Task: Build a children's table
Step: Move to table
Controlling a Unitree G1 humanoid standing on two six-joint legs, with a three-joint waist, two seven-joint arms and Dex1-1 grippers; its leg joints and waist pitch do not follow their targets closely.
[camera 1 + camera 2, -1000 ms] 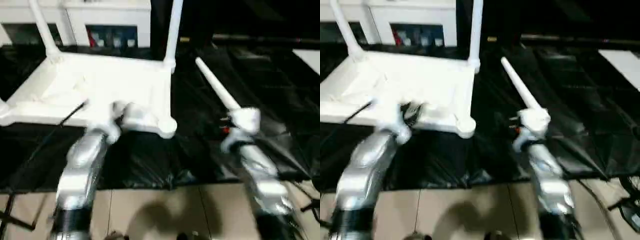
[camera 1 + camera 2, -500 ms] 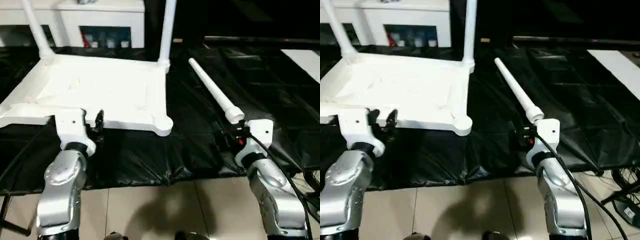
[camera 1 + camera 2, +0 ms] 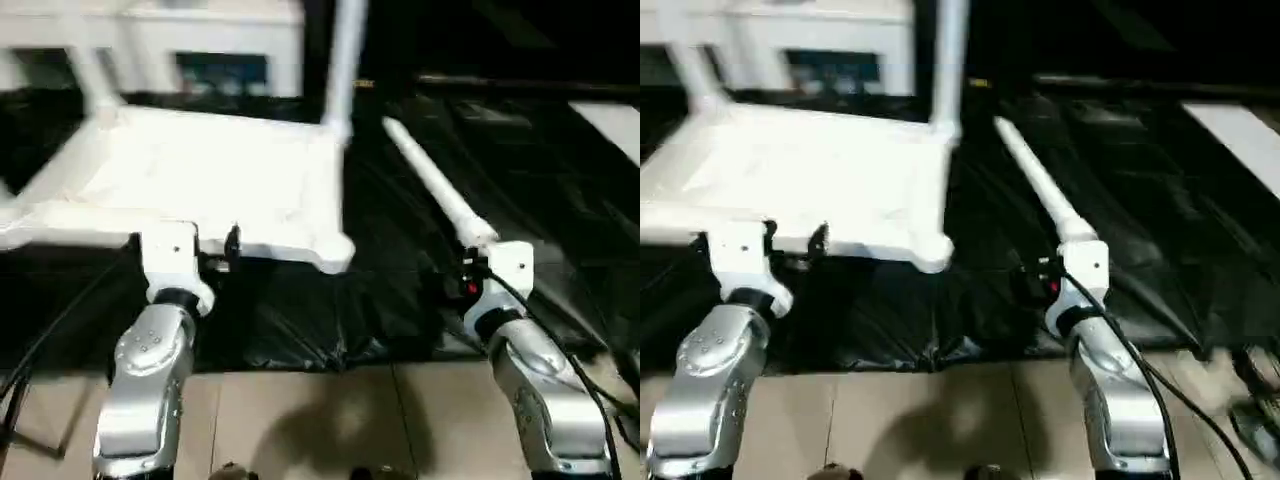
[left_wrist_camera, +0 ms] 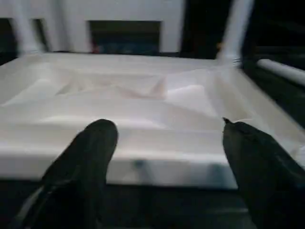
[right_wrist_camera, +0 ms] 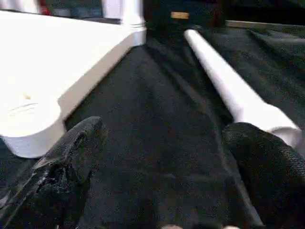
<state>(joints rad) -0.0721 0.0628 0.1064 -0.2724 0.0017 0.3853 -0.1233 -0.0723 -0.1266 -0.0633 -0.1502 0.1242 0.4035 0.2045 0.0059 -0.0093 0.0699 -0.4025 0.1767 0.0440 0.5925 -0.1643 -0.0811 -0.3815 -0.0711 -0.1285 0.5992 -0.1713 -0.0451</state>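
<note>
Two legs [image 3: 345, 60] stand upright in the far sockets of the upturned tabletop [image 3: 210, 175], lying left on black sheeting [image 3: 400, 300]. Left gripper [image 4: 167, 138] sits at its near edge, fingers [image 4: 88, 157] spread, empty. Loose leg [image 3: 435, 190] lies right; right gripper [image 5: 162, 138] near its fat end, fingers released. Risk: a skewed approach could roll the leg away, or nudge the tabletop.

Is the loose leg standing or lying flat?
Lying flat: the loose leg rests on the black sheet, beside the tabletop.
</note>
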